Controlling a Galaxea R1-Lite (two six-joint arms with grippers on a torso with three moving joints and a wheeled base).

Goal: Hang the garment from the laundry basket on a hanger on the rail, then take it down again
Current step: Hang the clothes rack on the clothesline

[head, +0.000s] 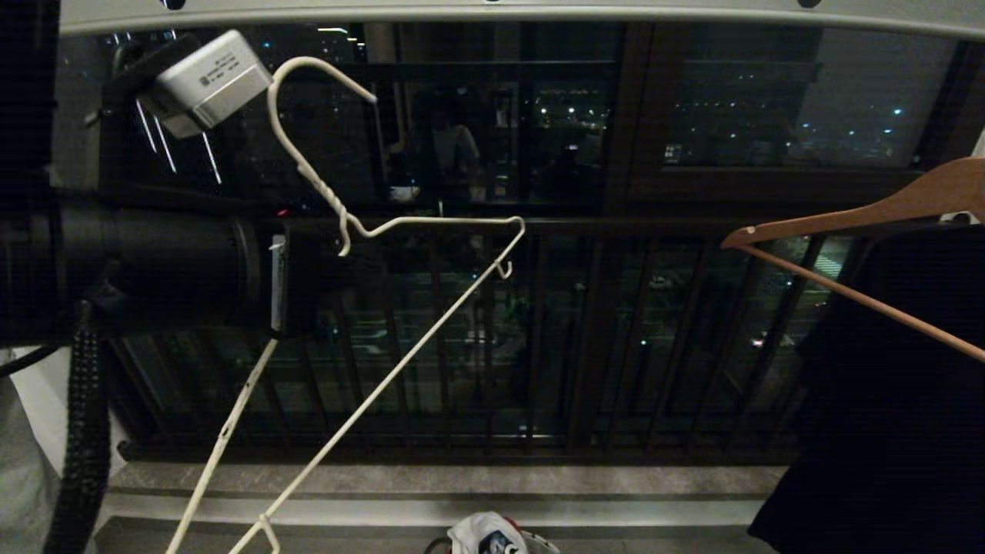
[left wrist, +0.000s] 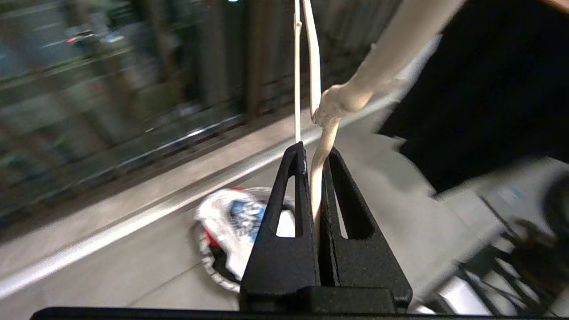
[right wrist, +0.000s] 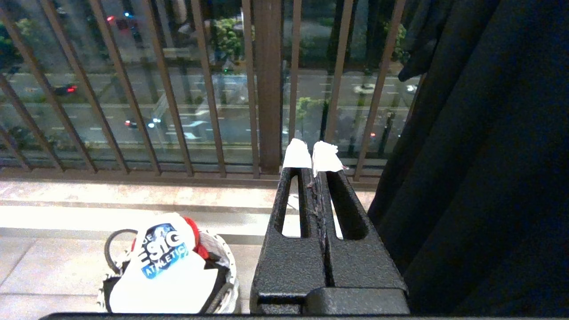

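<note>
The left gripper (left wrist: 313,155) is clamping the thin white wire hanger (head: 400,231), tilted below the pale grey rail (head: 492,14) (hook not touching it). The white logo T-shirt (right wrist: 164,266) is lying bunched in the small round patterned basket (right wrist: 222,275) on the floor. The right gripper (right wrist: 313,155) is hanging pressed together, gripping nothing.

Head view faces the balcony railing (head: 539,338); both wrist views look down, sharing the laundry basket (right wrist: 222,284).

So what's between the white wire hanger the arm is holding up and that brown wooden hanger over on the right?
Nothing. In the head view the gap between the white hanger and the wooden hanger is open air, with only the balcony railing behind it.
</note>
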